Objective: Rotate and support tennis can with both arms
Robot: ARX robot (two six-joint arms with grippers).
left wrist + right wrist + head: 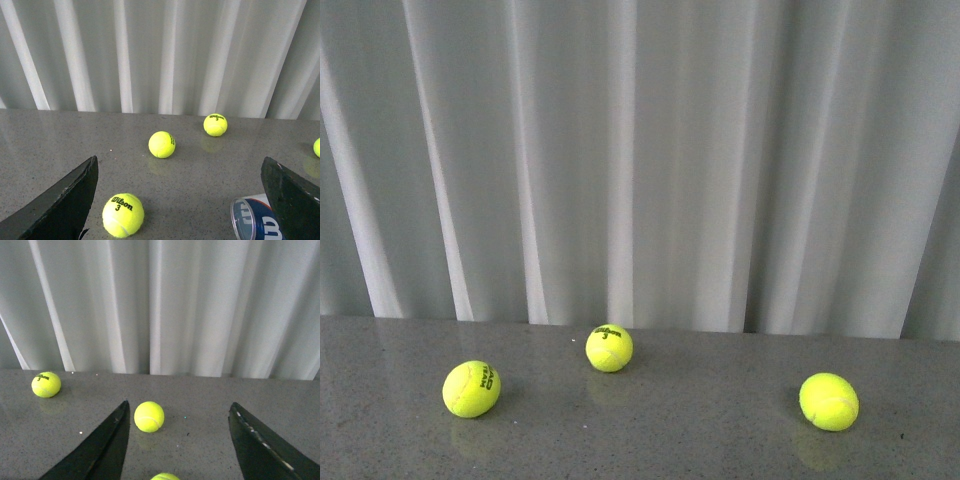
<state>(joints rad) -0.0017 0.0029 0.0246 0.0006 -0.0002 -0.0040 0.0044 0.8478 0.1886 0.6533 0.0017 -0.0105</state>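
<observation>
Both claws wide open, can down by the left one

Front cam: 3 tennis balls (471, 389) (609, 348) (829, 401) on grey table (700, 440), white curtain (640, 150) behind. L wrist cam: left claw (179, 162) spread wide, gripping nothing. Tennis can (257, 220) on its side just beside one finger, Wilson ball (123, 215) by the other. R wrist cam: right claw (179, 404) wide too, ball (149, 416) just ahead, close to one finger.

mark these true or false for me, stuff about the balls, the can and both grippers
1. Three tennis balls lie on the table in the front view. True.
2. The tennis can lies on its side in the left wrist view. True.
3. The left gripper is shut on the tennis can. False: it is open, gripping nothing.
4. The right gripper is shut. False: it is open.
</observation>
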